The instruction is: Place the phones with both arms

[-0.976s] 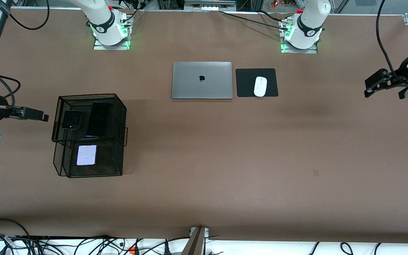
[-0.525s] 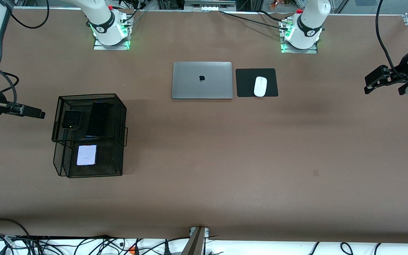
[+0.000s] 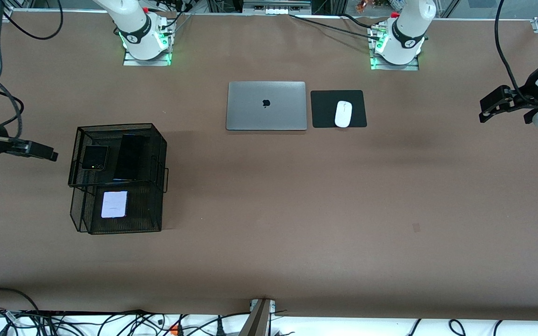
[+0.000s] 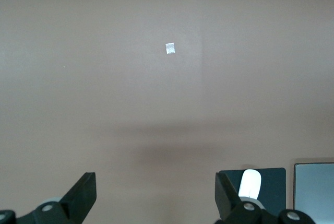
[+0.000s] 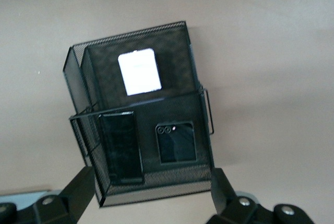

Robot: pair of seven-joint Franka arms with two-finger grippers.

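Fingers of both grippers stand apart with nothing between them. In the front view the right gripper (image 3: pixel 40 150) hangs over bare table at the right arm's end, just beside a two-tier black mesh rack (image 3: pixel 157 161) toward which its fingertips point without touching it. On the rack's upper tier lie the small squarish black phone (image 3: pixel 95 157), lenses showing, and the long slim black phone (image 3: pixel 129 157), side by side; the squarish one is the closer to those fingertips. The white phone (image 3: pixel 114 204) lies flat in the lower tier, nearer to the front camera. The left gripper (image 3: pixel 495 106) hangs over bare table at the left arm's end, well apart from the rack, its fingertips pointing toward the white mouse (image 3: pixel 343 114) on its black mouse pad (image 3: pixel 325 109), with the closed grey laptop (image 3: pixel 266 106) beside the pad.

In the left wrist view the two fingers (image 4: pixel 81 195) frame plain brown table (image 4: pixel 167 104) bearing a small pale mark (image 4: pixel 170 48); the mouse (image 4: pixel 250 183), its pad (image 4: pixel 276 187) and a corner of the laptop (image 4: pixel 314 190) show past one finger.

In the right wrist view the spread fingers (image 5: pixel 78 185) frame the rack (image 5: pixel 83 51) from above. The slim phone (image 5: pixel 120 147) and the squarish black phone (image 5: pixel 176 141) lie on the tier nearest the fingers, the white phone (image 5: pixel 139 71) farther from them on the lower tier.
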